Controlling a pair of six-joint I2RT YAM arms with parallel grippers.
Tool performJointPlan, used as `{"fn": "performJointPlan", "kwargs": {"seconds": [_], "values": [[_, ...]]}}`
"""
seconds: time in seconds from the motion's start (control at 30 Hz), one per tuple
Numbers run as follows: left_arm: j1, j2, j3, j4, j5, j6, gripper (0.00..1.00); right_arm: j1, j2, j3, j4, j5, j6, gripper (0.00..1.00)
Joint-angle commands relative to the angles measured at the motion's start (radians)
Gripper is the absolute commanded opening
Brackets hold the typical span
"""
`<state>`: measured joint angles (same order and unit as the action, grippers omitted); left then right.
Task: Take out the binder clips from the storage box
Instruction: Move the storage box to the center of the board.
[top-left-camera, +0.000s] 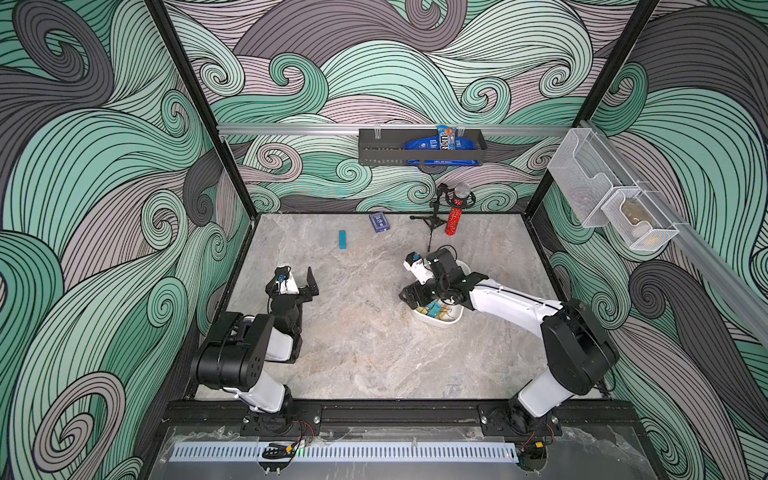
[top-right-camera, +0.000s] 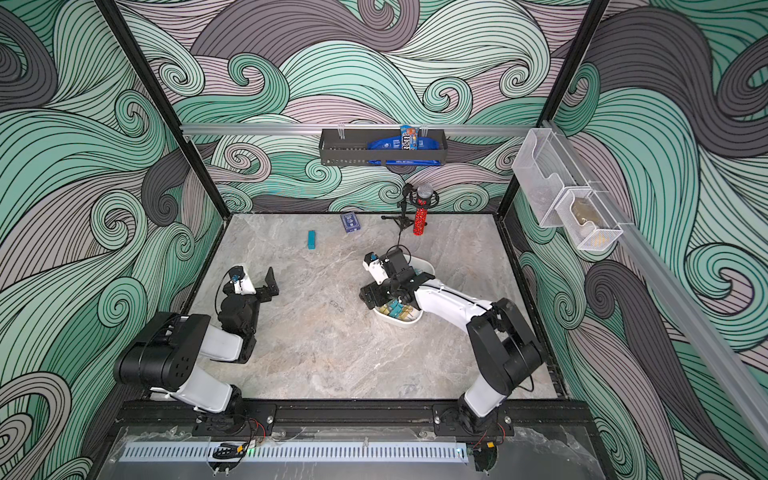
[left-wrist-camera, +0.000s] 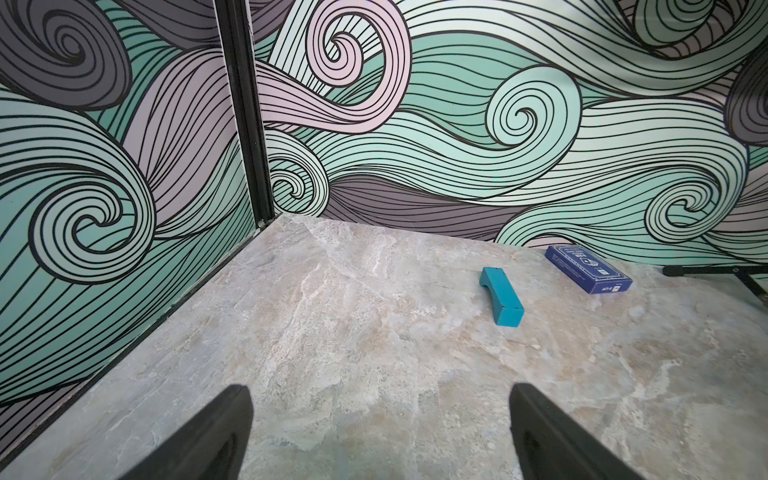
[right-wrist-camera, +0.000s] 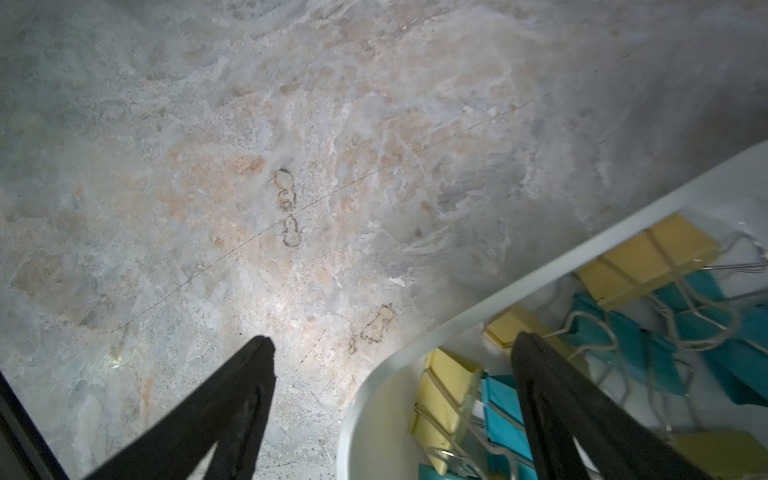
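In both top views, the white storage box (top-left-camera: 448, 322) sits on the right half of the table (top-left-camera: 365, 353). The teal and yellow binder clips (top-left-camera: 434, 311) lie heaped inside it. We see no clip out on the table. The left hand (top-left-camera: 298, 277) hangs near the left edge.

In the left wrist view, the left hand is spread wide and empty.

In the right wrist view, the right hand (right-wrist-camera: 394, 337) is spread too. One finger is over the clips and one is outside the box wall. It pinches nothing. Every clip we see is still in the box.
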<state>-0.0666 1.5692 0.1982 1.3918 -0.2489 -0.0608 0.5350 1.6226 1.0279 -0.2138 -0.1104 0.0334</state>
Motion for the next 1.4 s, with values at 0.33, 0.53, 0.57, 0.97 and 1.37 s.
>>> {"fn": "performJointPlan", "kwargs": {"seconds": [0.33, 0.53, 0.57, 0.97, 1.37], "values": [[0.003, 0.013, -0.005, 0.033, 0.013, 0.009, 0.99, -0.292, 0.129, 0.264, -0.114, 0.15, -0.146, 0.68], [0.002, 0.013, -0.005, 0.033, 0.014, 0.009, 0.99, -0.338, 0.196, 0.293, -0.127, 0.16, -0.193, 0.64], [0.003, 0.014, -0.005, 0.032, 0.014, 0.009, 0.99, -0.34, 0.203, 0.291, -0.127, 0.164, -0.201, 0.64], [0.004, 0.013, -0.005, 0.032, 0.014, 0.009, 0.99, -0.339, 0.295, 0.322, -0.126, 0.156, -0.226, 0.53], [0.003, 0.013, -0.005, 0.033, 0.014, 0.009, 0.99, -0.34, 0.339, 0.34, -0.127, 0.145, -0.229, 0.4]]}}
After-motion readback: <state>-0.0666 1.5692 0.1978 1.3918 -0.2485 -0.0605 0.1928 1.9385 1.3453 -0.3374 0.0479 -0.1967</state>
